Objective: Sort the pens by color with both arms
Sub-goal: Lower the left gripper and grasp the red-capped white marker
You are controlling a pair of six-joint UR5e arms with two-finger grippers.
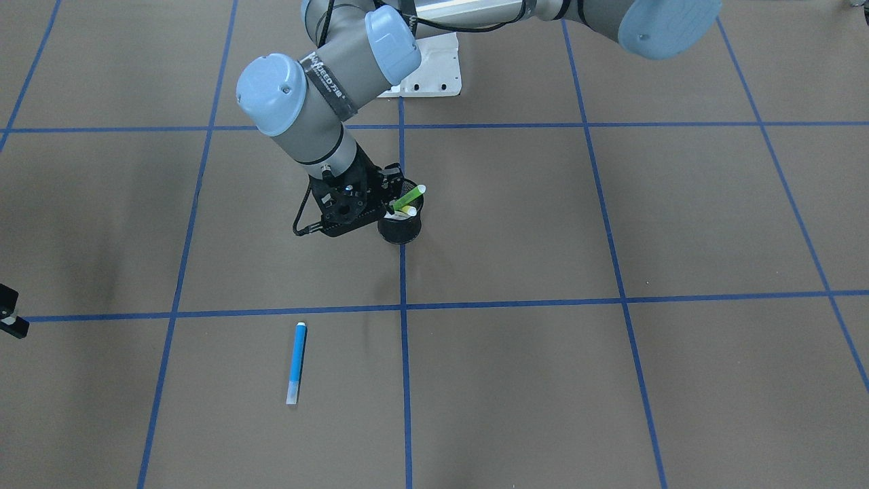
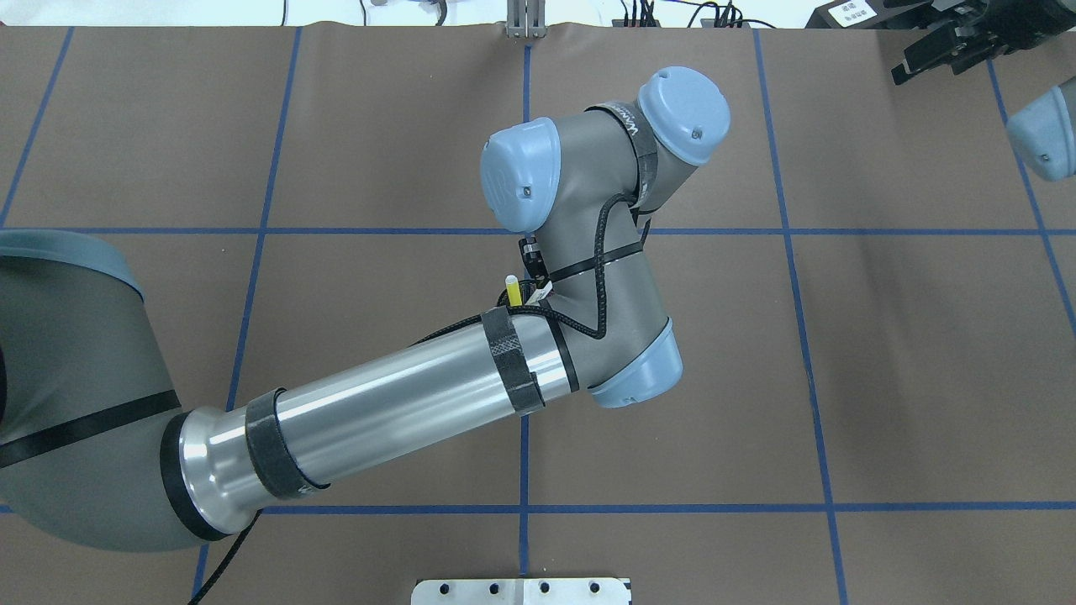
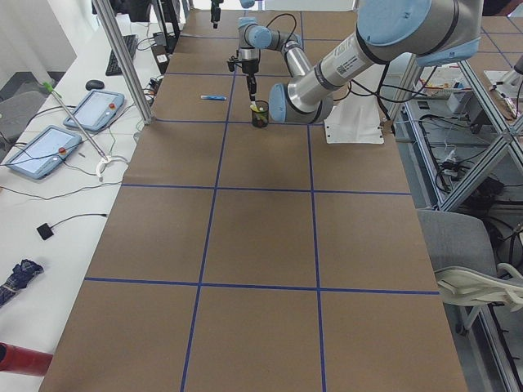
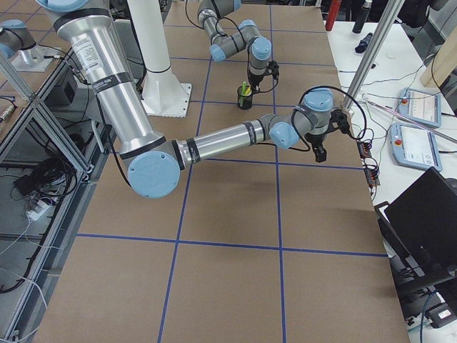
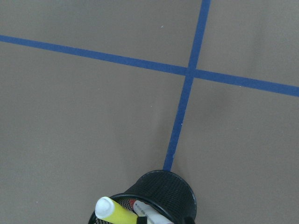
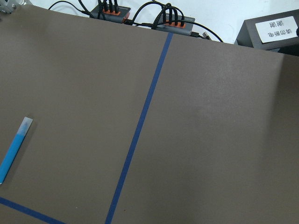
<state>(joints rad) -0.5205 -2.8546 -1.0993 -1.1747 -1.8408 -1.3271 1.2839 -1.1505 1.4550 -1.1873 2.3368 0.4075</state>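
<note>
A black mesh cup [image 1: 402, 229] stands on the centre tape line. A light green pen [image 1: 408, 198] leans out of it. A yellow pen [image 5: 117, 211] and a white-bodied pen [image 5: 149, 213] stand inside it. My left gripper [image 1: 388, 198] hangs at the cup's rim, beside the green pen; it is part open. A blue pen [image 1: 297, 362] lies flat on the table, and it also shows in the right wrist view [image 6: 11, 151]. My right gripper [image 2: 912, 63] is open and empty near the far right edge.
Blue tape lines [image 1: 404, 305] divide the brown table into squares. The white pedestal base [image 1: 434, 71] is bolted at the robot's side. Cables and power strips [image 6: 140, 11] lie along the far edge. The left arm's forearm [image 2: 395, 403] spans the middle of the overhead view.
</note>
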